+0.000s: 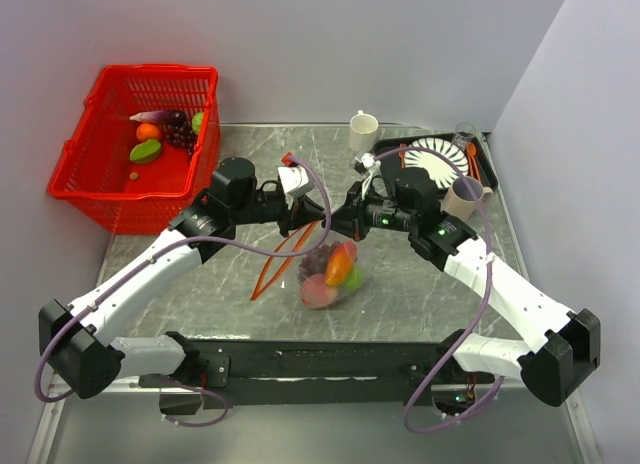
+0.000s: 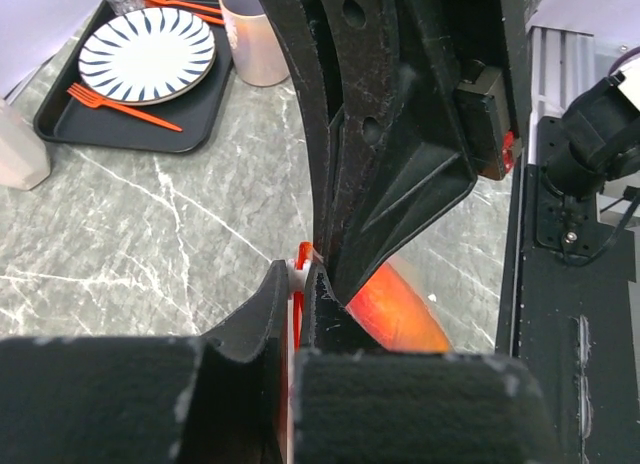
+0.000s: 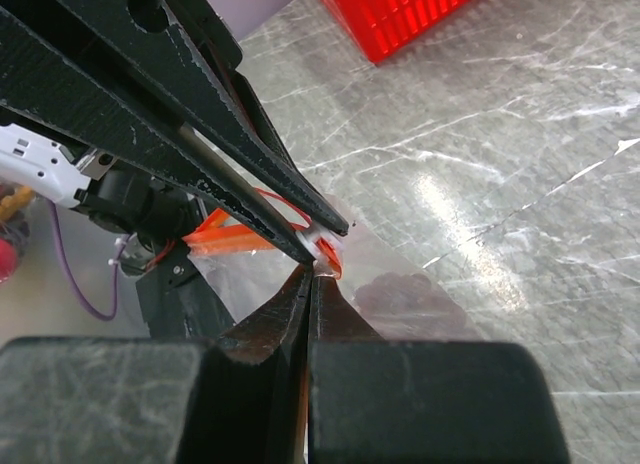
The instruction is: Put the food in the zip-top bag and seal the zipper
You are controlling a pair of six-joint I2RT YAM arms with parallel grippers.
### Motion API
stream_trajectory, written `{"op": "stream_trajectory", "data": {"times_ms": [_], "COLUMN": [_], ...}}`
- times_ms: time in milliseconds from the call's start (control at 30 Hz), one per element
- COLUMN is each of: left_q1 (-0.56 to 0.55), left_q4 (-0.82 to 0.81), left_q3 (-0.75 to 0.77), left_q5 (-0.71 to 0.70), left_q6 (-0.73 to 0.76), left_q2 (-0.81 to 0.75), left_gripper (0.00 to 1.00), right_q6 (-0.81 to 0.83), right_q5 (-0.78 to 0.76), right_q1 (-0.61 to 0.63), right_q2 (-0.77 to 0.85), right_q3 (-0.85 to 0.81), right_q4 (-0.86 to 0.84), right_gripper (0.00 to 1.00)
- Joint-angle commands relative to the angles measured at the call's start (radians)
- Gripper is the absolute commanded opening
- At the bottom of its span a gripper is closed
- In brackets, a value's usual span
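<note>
The clear zip-top bag hangs from my grippers over mid-table with several pieces of toy food inside, among them an orange piece and dark grapes. Its red-orange zipper trails from the bag's top corner towards the near left. My left gripper is shut on the zipper at its white slider. My right gripper meets it tip to tip and is shut on the bag's mouth edge right beside the slider. The zipper also shows in the right wrist view.
A red mesh basket with more toy food stands at the far left. A black tray at the far right holds a striped plate and orange cutlery. A white mug and a beige cup stand near it.
</note>
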State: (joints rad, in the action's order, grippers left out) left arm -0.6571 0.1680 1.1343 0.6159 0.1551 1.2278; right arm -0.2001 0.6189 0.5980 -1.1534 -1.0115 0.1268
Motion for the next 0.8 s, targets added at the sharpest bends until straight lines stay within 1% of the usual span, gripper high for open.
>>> {"op": "stream_trajectory", "data": {"times_ms": [0, 67, 100, 133, 233, 300, 333, 433, 600, 767], "left_q1": [-0.001, -0.001, -0.001, -0.001, -0.001, -0.003, -0.004, -0.007, -0.010, -0.009], "left_q4": [0.011, 0.025, 0.039, 0.045, 0.056, 0.064, 0.086, 0.107, 0.099, 0.140], "left_q3": [0.042, 0.050, 0.053, 0.059, 0.077, 0.108, 0.120, 0.145, 0.148, 0.168], "left_q5": [0.038, 0.025, 0.025, 0.027, 0.056, 0.056, 0.058, 0.080, 0.093, 0.117], "left_q6": [0.001, 0.007, 0.014, 0.014, 0.005, -0.031, -0.037, -0.048, -0.074, -0.077], "left_q2": [0.006, -0.001, -0.008, -0.013, -0.033, -0.045, -0.050, -0.077, -0.136, -0.162], "left_gripper": [0.01, 0.01, 0.01, 0.01, 0.01, 0.01, 0.01, 0.01, 0.01, 0.01], "right_q6": [0.021, 0.031, 0.043, 0.050, 0.062, 0.067, 0.065, 0.074, 0.082, 0.085], "right_q5": [0.007, 0.004, 0.004, 0.005, 0.010, 0.028, 0.027, 0.024, 0.073, 0.119], "right_q1": [0.008, 0.008, 0.008, 0.009, 0.009, 0.008, 0.006, 0.006, 0.006, 0.006], "right_q2": [0.057, 0.061, 0.072, 0.078, 0.107, 0.135, 0.145, 0.185, 0.204, 0.196], "right_q3": [-0.013, -0.007, -0.004, 0.007, 0.036, 0.053, 0.068, 0.091, 0.099, 0.087], "right_q4": [-0.069, -0.066, -0.061, -0.062, -0.088, -0.121, -0.124, -0.156, -0.188, -0.200], "right_gripper": [0.00, 0.02, 0.22, 0.29, 0.41, 0.50, 0.58, 0.63, 0.63, 0.63]}}
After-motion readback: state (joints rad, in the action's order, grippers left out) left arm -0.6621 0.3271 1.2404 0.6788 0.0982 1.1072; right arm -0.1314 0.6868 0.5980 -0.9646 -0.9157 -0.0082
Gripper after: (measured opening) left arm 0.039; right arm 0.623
